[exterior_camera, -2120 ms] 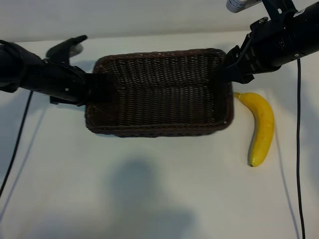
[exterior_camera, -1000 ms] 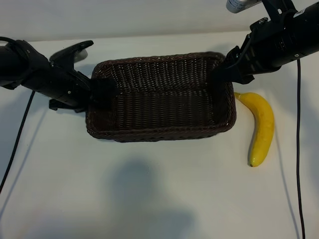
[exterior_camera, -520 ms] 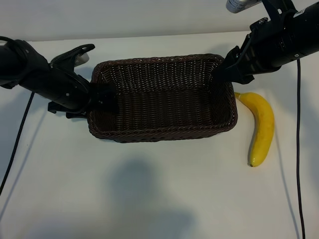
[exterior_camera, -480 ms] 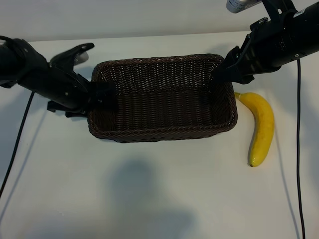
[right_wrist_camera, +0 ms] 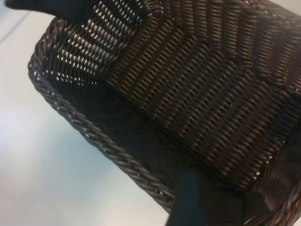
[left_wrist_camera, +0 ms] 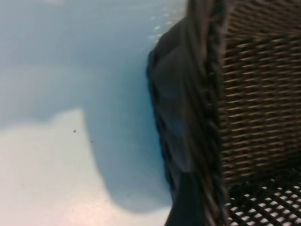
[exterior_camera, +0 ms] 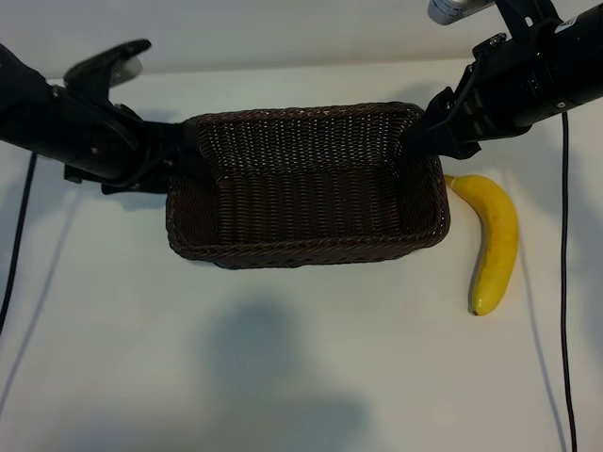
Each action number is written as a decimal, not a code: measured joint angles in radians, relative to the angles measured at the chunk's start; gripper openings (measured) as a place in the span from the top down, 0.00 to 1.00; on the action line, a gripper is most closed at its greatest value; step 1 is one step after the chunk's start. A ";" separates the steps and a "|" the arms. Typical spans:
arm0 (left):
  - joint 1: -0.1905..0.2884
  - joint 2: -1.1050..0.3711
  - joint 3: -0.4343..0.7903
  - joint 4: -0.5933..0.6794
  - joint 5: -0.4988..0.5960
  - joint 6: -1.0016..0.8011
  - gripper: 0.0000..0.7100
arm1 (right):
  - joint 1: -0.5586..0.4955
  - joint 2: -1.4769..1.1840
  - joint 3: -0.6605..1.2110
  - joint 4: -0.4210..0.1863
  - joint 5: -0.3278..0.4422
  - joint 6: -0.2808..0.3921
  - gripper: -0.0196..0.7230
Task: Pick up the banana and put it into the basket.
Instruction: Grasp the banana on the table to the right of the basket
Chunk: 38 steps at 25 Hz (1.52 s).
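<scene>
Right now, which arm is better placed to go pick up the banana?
Probably the right. The right gripper sits at the wicker basket's right end, beside the banana; the left gripper is at the far end.

table [exterior_camera: 283, 358]: white, bare patch | cables [exterior_camera: 563, 282]: black, hanging at both sides

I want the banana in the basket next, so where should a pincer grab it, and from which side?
Probably across the banana's thick middle, coming from above: it lies flat on the table, apart from the basket, both long sides clear.
</scene>
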<state>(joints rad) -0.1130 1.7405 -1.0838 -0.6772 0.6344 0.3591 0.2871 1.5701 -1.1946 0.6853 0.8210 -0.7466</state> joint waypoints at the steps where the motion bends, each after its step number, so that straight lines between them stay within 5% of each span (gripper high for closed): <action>1: 0.000 -0.015 0.000 0.000 0.010 0.000 0.14 | 0.000 0.000 0.000 0.000 0.001 0.000 0.17; 17: 0.000 -0.301 0.001 0.071 0.190 0.091 0.14 | 0.000 0.000 0.000 0.000 0.015 0.000 0.17; 38: 0.000 -0.332 0.001 -0.030 0.387 0.217 0.14 | 0.000 0.000 0.000 0.000 0.016 0.000 0.17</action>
<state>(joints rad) -0.1130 1.4089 -1.0831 -0.7073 1.0210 0.5766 0.2871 1.5701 -1.1946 0.6853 0.8369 -0.7466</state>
